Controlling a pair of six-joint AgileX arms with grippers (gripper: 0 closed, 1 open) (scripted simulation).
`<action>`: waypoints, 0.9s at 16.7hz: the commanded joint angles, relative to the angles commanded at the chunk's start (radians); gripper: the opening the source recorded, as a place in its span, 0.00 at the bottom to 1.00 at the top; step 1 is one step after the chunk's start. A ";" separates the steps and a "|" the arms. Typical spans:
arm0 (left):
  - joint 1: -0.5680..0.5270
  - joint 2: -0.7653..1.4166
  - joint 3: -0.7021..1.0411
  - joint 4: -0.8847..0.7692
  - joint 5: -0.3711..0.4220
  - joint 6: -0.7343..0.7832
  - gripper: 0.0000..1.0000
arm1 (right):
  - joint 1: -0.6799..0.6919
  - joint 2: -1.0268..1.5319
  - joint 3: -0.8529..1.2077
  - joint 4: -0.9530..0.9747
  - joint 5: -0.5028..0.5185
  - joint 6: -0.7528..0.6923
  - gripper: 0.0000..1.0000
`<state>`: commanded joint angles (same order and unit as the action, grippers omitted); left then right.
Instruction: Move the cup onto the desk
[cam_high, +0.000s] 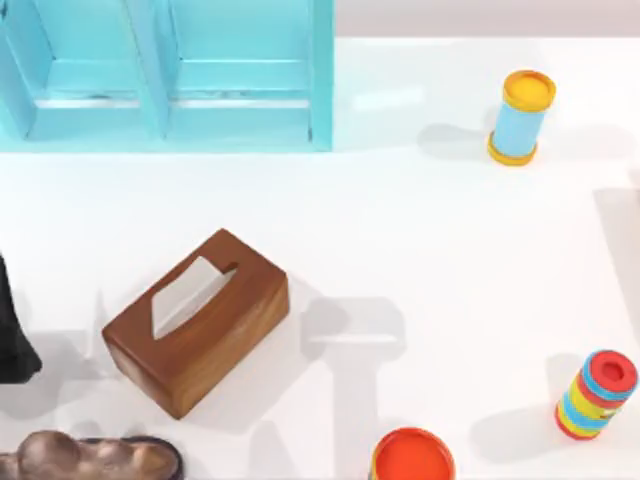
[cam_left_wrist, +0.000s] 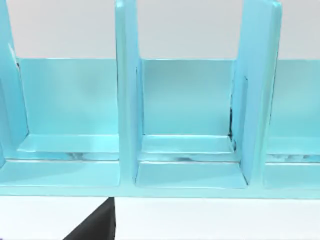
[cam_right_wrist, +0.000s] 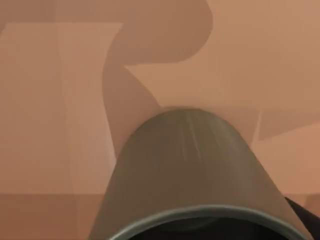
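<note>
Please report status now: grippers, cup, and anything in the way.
Left arm at desk's left edge, facing the shelf. Cup close under right wrist camera. Tissue box mid-desk.

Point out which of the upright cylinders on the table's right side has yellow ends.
The blue cylinder toward the top view's upper right, with a plain light-blue body. The other, the striped cylinder at lower right, has a red-and-blue top.

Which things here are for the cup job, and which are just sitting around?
For the job:
cup
desk

Just lying about:
wooden tissue box
light-blue shelf unit
blue cylinder with yellow ends
striped cylinder
orange-topped container
</note>
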<state>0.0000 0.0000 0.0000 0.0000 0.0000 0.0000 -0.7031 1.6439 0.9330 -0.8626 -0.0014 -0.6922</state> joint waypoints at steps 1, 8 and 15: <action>0.000 0.000 0.000 0.000 0.000 0.000 1.00 | 0.000 0.000 0.000 0.000 0.000 0.000 0.00; 0.000 0.000 0.000 0.000 0.000 0.000 1.00 | 0.075 -0.061 0.034 -0.096 0.000 0.075 0.00; 0.000 0.000 0.000 0.000 0.000 0.000 1.00 | 0.304 -0.251 0.123 -0.375 0.000 0.300 0.00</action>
<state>0.0000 0.0000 0.0000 0.0000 0.0000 0.0000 -0.3993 1.3932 1.0562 -1.2373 -0.0014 -0.3918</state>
